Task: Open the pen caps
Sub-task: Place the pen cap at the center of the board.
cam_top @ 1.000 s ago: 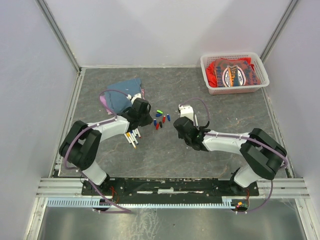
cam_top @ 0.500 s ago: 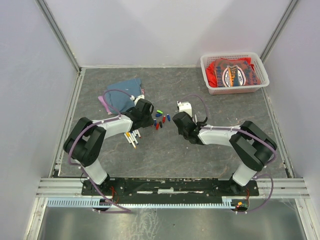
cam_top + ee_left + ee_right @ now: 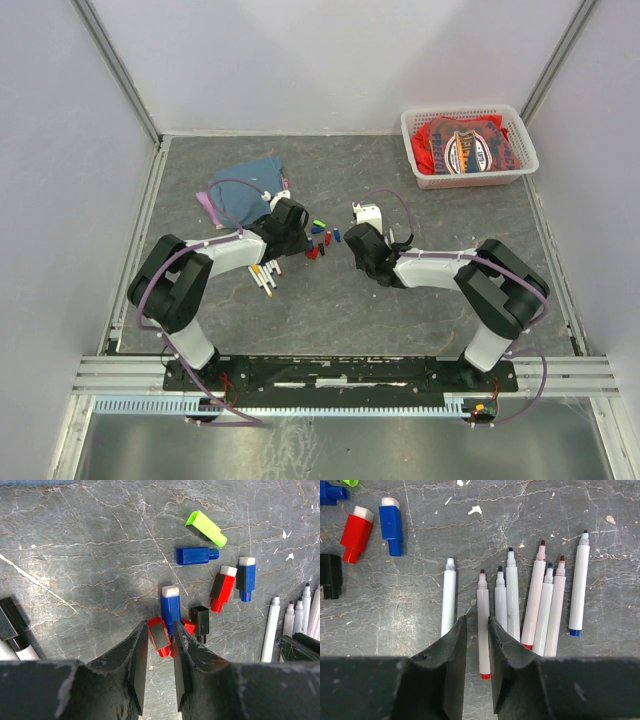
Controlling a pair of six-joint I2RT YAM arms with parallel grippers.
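Observation:
Several loose pen caps (image 3: 320, 240) lie mid-table between my grippers. In the left wrist view I see green (image 3: 206, 528), blue (image 3: 196, 555), red (image 3: 223, 587) and black (image 3: 200, 622) caps. My left gripper (image 3: 160, 645) is narrowly open, with a red cap (image 3: 159, 634) lying on the table between its tips. My right gripper (image 3: 477, 635) is narrowly open, and a white pen barrel (image 3: 483, 625) lies on the table between its jaws without touching them. Several uncapped pens (image 3: 535, 595) lie beside it. Red (image 3: 356, 532) and blue (image 3: 390, 530) caps lie at upper left.
A white basket (image 3: 412, 140) with red cloth stands at the back right. A blue cloth (image 3: 250, 180) lies behind the left gripper (image 3: 300, 240). White pens (image 3: 265, 277) lie near the left arm. The right gripper (image 3: 350, 245) is right of the caps. A black-capped pen (image 3: 10, 625) lies at left.
The right arm has moved left at the elbow, but its gripper has barely moved. The left gripper has barely moved. Both have hardly moved in the last half second.

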